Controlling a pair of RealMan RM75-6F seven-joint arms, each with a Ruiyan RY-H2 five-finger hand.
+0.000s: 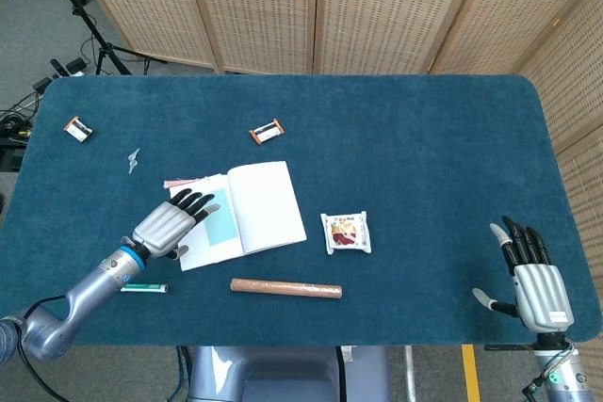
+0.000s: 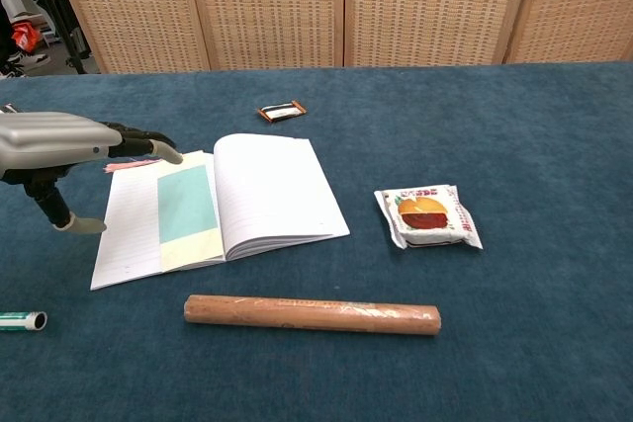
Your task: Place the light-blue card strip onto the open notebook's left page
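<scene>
Now: card strip lies on the left page, both hands empty

Nearest the camera's edge in the chest view, the left hand (image 2: pixel 59 145) hovers over the table's (image 2: pixel 514 343) blue cloth with its fingers spread and nothing held; the head view shows the same hand (image 1: pixel 168 225) above the outer edge of the open notebook (image 1: pixel 247 214). Just beyond its fingertips, toward the spine, the light-blue card strip (image 2: pixel 186 204) lies flat on the left page, running along the page's length, with a pale yellow strip (image 2: pixel 192 247) touching its near end. Lying over the notebook's far corner, close to the fingertips, is a pink slip (image 2: pixel 132 165). Behind the hand, toward the robot, a green-and-white marker (image 1: pixel 143 287) lies on the cloth. Off to the hand's inner side, a brown paper-wrapped roll (image 2: pixel 312 314) lies crosswise near the table's front, and past the notebook's right page sits a white snack packet (image 2: pixel 428 215) with an orange picture. Farther from the hand, beyond the notebook, lies a small orange-edged packet (image 1: pixel 267 131); a second one like it (image 1: pixel 78 128) sits near the far left corner, with a small metal clip (image 1: pixel 132 159) between it and the notebook. Well apart, at the opposite end of the table, the right hand (image 1: pixel 535 280) is open too, fingers splayed and gripping nothing
</scene>
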